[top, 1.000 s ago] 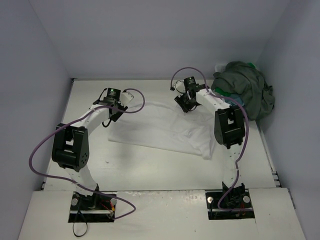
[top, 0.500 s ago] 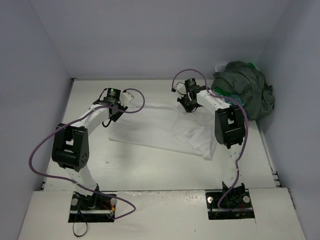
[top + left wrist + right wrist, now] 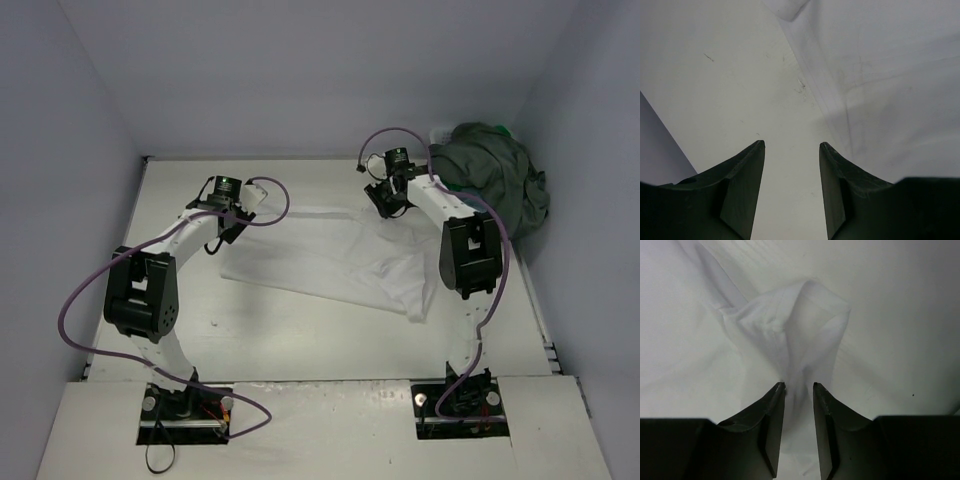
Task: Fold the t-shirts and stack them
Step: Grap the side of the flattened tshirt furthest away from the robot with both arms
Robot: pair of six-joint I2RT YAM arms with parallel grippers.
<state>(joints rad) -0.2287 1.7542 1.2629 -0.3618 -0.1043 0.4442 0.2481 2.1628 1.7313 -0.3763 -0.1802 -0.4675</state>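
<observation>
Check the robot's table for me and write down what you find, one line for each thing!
Surface: white table, bare around the spread shirt.
Job's things: white t-shirt spread mid-table, one far corner bunched up; dark olive-grey t-shirt heaped in the far right corner.
Clutter: white basket, mostly hidden behind the heap.
Hands: left hand open, at the white t-shirt's edge; right hand straddles the bunched corner, grip unclear.
Cables: purple cables loop along both arms.
Surroundings: pale walls on three sides; nothing else seen.
</observation>
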